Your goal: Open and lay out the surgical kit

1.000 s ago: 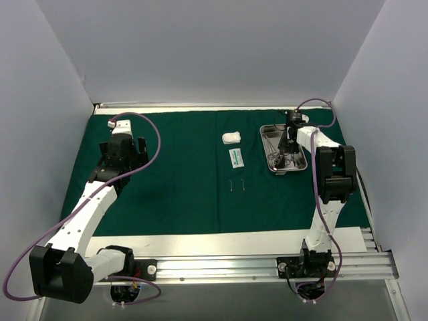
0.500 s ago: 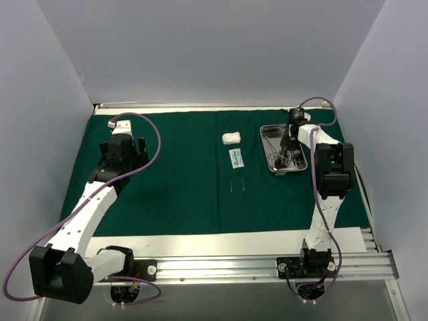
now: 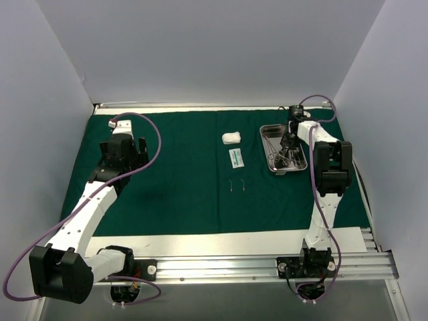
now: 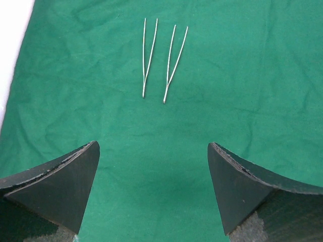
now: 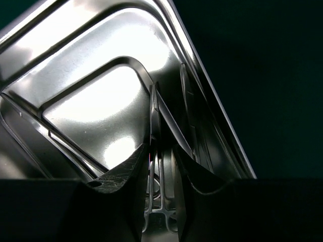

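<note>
Right wrist view: the right gripper (image 5: 161,156) is down inside the rectangular shiny steel tray (image 5: 101,111). Its fingers are drawn close with only a narrow gap, and a slender silver scissor-like instrument (image 5: 154,116) runs up through that gap. The instrument's long axis points straight away from the fingers and lies roughly along the tray's long side wall, so the fingers stand across its width, which is the right way round for a pinch. One finger looks to be touching the shank, but whether they are clamped on it I cannot tell.

From above, the tray sits at the far right of the spread dark green cloth drape (image 3: 174,187). Laid out to its left are the white gauze wad (image 3: 231,138), the small white-green packet (image 3: 236,158) and, nearer the arms, two thin silver tweezers (image 4: 145,83) side by side. The kit therefore looks open and partly laid out, with the instruments in the tray not yet moved.

The right arm is plainly the nearer one. The left gripper (image 4: 154,151) hangs over bare drape with its fingers wide apart and nothing between them. It faces the tweezers but is well apart from the tray. The lift probably calls for a straight rise clear of the tray wall and then a carry leftward.
</note>
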